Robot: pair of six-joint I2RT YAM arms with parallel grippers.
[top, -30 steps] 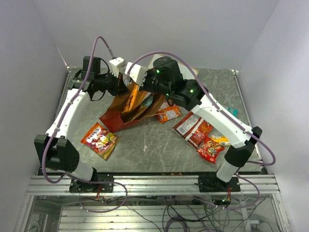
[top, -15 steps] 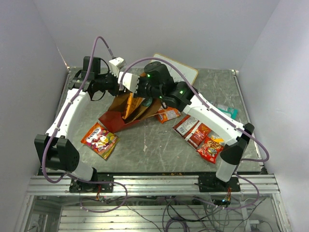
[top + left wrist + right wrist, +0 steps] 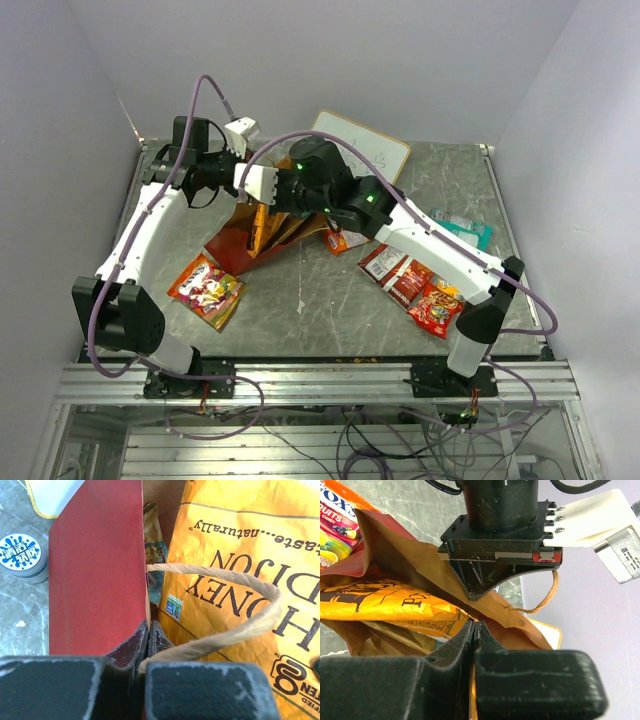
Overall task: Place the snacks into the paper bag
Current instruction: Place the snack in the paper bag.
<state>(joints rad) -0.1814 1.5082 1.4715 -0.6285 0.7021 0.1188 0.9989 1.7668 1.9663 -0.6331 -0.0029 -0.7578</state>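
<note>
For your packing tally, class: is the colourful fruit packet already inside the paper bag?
No, the fruit packet lies on the table outside the paper bag.

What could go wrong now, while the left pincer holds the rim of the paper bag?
1. The right pincer holds the orange chip bag and the left pincer pinches the thin rim of the paper bag; pulling apart may tear it.
2. The orange chip bag sits at the mouth and could slip out if the bag tips.
3. No pincer is free for the red packets on the table.

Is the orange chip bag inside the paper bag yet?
In: the orange chip bag lies between the kraft walls of the paper bag.
</note>
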